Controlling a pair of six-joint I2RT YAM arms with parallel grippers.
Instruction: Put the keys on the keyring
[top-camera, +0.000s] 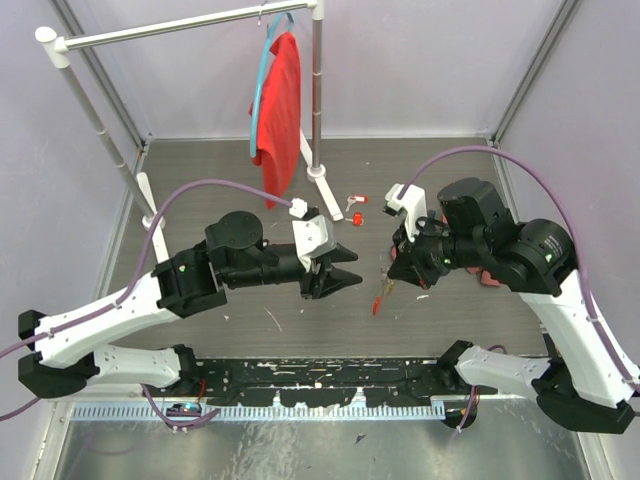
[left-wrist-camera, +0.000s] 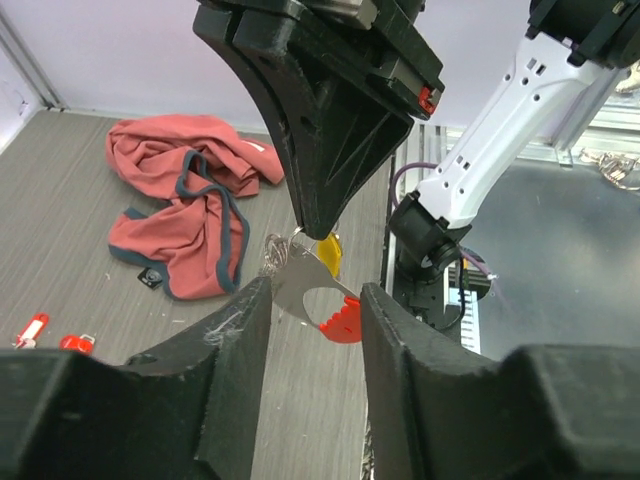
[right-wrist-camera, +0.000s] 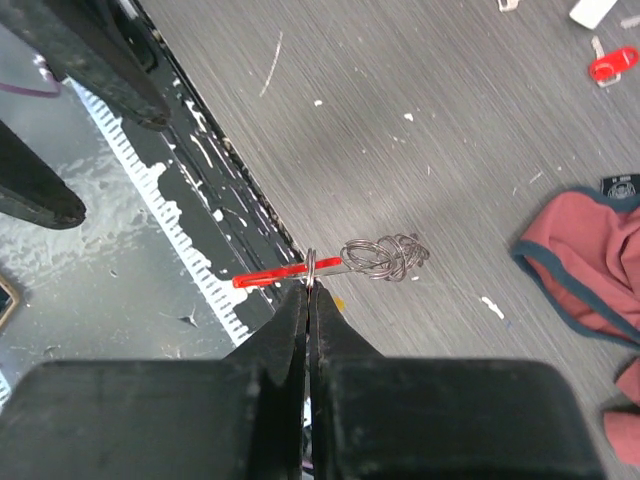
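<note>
Red-and-chain keyring pinched between right fingers; left fingers part open, keyring just ahead

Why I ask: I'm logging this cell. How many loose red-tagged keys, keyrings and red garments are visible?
Loose red-tagged keys: 2
Keyring: 1
Red garments: 2, one hanging, one on the table
Total: 5

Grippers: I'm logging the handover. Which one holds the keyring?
The right gripper: its jaws are shut on the keyring. The left gripper is open and holds nothing.
</note>
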